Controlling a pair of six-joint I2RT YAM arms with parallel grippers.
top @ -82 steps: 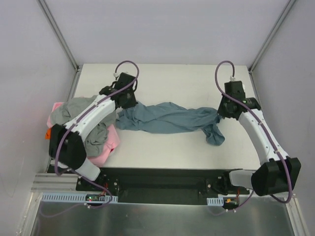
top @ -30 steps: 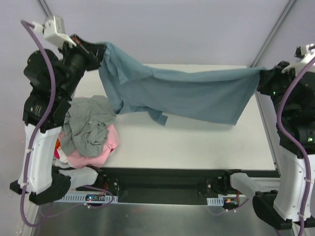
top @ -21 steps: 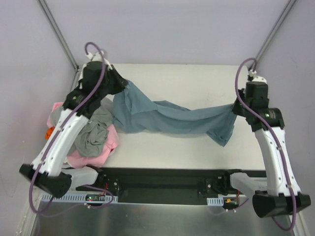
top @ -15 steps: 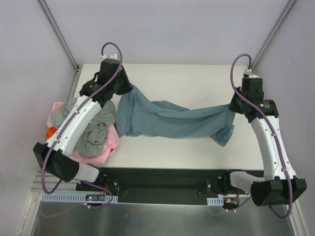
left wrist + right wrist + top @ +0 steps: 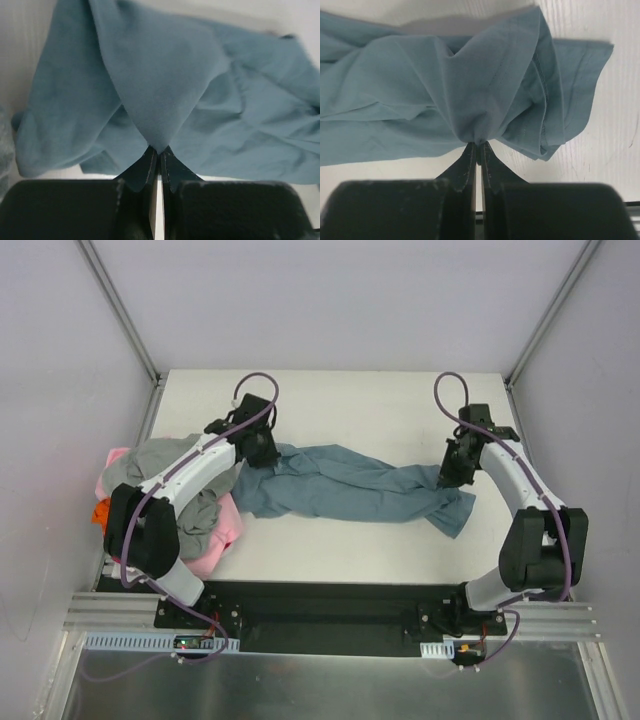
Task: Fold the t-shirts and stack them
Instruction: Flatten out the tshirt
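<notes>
Top external view: a white table [image 5: 370, 405] is seen from above, with both arm bases at its near edge. At the table's left edge, three crumpled t-shirts are bunched together. A small patch of the orange shirt [image 5: 99, 510] is visible at the outer left. The pink shirt [image 5: 218, 538] is spread underneath, and the light grey shirt [image 5: 190, 495] is heaped on top. The left arm is stretched over these shirts.

Just to their right, the left gripper [image 5: 263, 453] is held above the table and clamped on the slate-blue shirt [image 5: 340, 480]. In the left wrist view, its jaws are pressed together with a peak of blue cloth caught between the tips.

The slate-blue shirt is laid across the middle of the table as a long, bunched, wrinkled band running left to right. Its left end lies close against the pink shirt.

At the band's right end, the right gripper [image 5: 452, 472] is also held above the table and clamped on gathered folds of the same shirt. In the right wrist view, a stitched hem is spread flat on the table to the right of the pinch.
</notes>
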